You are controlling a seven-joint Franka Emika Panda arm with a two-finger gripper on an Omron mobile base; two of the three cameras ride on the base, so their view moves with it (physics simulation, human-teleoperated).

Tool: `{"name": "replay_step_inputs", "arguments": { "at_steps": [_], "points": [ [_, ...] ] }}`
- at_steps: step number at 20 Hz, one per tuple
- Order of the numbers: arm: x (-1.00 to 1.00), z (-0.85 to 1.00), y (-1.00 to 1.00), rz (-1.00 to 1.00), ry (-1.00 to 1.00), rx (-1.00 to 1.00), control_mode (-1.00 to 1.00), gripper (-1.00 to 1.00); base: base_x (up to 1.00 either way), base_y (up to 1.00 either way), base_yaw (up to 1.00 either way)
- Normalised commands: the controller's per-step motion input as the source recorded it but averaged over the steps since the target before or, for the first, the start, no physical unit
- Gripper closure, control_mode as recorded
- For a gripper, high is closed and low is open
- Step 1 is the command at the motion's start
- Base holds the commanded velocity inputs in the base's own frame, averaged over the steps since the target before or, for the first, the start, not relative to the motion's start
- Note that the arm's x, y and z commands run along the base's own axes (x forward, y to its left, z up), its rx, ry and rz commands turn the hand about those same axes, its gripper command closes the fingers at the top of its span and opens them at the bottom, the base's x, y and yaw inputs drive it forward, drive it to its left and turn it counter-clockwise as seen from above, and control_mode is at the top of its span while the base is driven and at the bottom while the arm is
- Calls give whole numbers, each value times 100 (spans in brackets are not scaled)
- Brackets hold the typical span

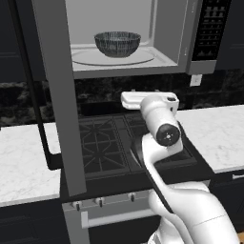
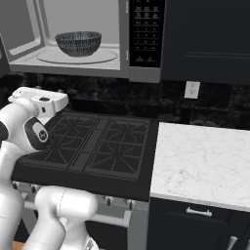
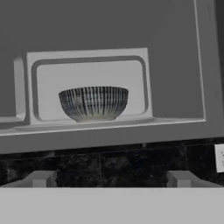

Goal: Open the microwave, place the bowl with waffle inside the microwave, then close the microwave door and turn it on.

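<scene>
My jaws are standing apart, gripping nothing, as my gripper (image 3: 112, 179) is hovering over the stove (image 1: 107, 143). The round, streaked bowl (image 1: 117, 44) is sitting on the glass turntable (image 1: 143, 58) inside the microwave (image 2: 122, 39), its grey-framed door (image 1: 59, 95) hanging open at left.

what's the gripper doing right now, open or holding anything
Gripper: open and empty; the dark streaked round bowl sits apart on the glass turntable.

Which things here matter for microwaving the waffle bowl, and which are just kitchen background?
Part of the job:
- microwave, cavity open
- microwave door, swung wide open
- bowl, sitting on the turntable inside
- button panel

Just there:
- stove
- marble counter
- wall outlet
- dark cabinets
</scene>
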Motion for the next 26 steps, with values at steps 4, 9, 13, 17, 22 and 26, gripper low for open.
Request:
{"name": "replay_step_inputs", "arguments": {
  "at_steps": [4, 9, 13, 17, 22, 26],
  "points": [
    [0, -11, 66, -10, -7, 0, -100, -100, 0, 0, 0],
    [-1, -22, 47, -5, -12, 0, -100, -100, 0, 0, 0],
    [0, -26, 40, 0, -13, 0, -100, -100, 0, 0, 0],
    [-15, -1, 54, 0, -4, 0, -100, -100, 0, 0, 0],
    [-30, 0, 70, -7, 0, 0, -100, -100, 0, 0, 0],
    [-20, 0, 62, -12, 0, 0, -100, -100, 0, 0, 0]
  ]
}}
